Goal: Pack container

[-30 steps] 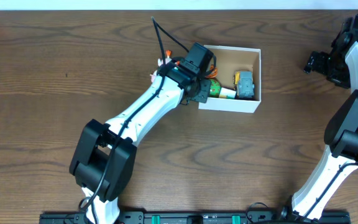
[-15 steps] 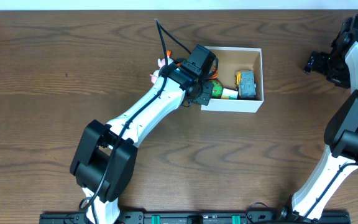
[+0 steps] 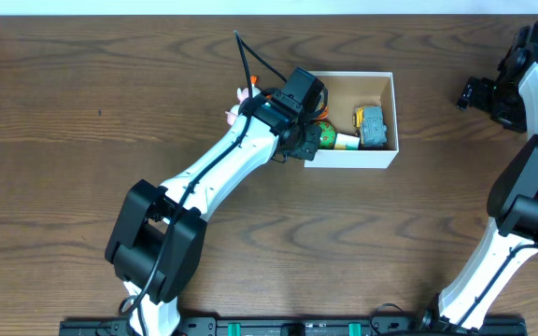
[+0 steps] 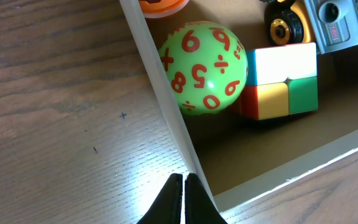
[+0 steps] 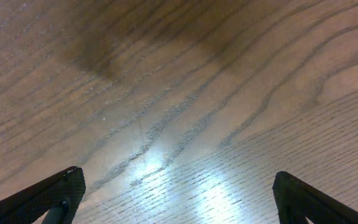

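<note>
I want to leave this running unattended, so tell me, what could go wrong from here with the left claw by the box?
1. The left claw is shut, with its tips right at the left wall of the container. Pressing on could dent that wall or shove the container sideways.
2. The green ball rests against the same wall, so a jolt might set it rolling.

Table (image 3: pixel 54 140): dark brown wood, strong grain, filling every view.
Far edge: thin white strip (image 3: pixel 110 6).
Near edge: black rail (image 3: pixel 278 328).
Light: soft white glare (image 5: pixel 145 169) on the wood.
</note>
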You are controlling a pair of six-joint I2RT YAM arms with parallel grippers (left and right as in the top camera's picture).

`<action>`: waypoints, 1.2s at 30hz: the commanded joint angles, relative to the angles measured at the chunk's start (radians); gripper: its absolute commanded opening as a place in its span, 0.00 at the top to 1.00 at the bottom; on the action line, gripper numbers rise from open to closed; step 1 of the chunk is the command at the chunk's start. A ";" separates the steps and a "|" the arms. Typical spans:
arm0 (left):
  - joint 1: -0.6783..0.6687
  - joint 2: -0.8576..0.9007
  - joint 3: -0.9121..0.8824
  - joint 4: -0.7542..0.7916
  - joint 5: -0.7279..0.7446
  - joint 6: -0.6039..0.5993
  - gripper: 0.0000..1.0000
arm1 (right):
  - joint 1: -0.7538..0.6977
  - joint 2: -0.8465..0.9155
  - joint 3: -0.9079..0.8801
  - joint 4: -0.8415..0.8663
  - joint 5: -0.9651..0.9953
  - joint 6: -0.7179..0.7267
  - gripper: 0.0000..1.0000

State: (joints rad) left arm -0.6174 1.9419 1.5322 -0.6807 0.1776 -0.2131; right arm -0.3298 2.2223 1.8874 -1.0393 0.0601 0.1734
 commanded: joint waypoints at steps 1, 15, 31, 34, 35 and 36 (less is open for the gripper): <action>-0.002 0.017 -0.006 -0.003 0.018 -0.009 0.94 | -0.008 -0.002 -0.003 0.000 0.003 0.010 0.01; -0.002 0.017 -0.006 -0.014 0.025 -0.005 0.94 | -0.008 -0.002 -0.003 0.000 0.003 0.010 0.01; 0.028 0.017 -0.006 -0.003 -0.169 0.005 0.92 | -0.008 -0.002 -0.003 0.000 0.003 0.010 0.01; 0.050 0.017 -0.006 0.005 -0.241 -0.032 0.85 | -0.008 -0.002 -0.003 0.000 0.003 0.010 0.01; 0.062 0.017 -0.006 0.012 -0.296 -0.058 0.85 | -0.008 -0.002 -0.003 0.000 0.003 0.010 0.01; 0.071 0.017 -0.006 0.016 -0.332 -0.076 0.76 | -0.008 -0.002 -0.003 0.000 0.003 0.010 0.01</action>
State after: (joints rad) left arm -0.5774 1.9419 1.5318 -0.6724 -0.0032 -0.2283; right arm -0.3298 2.2223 1.8874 -1.0393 0.0601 0.1734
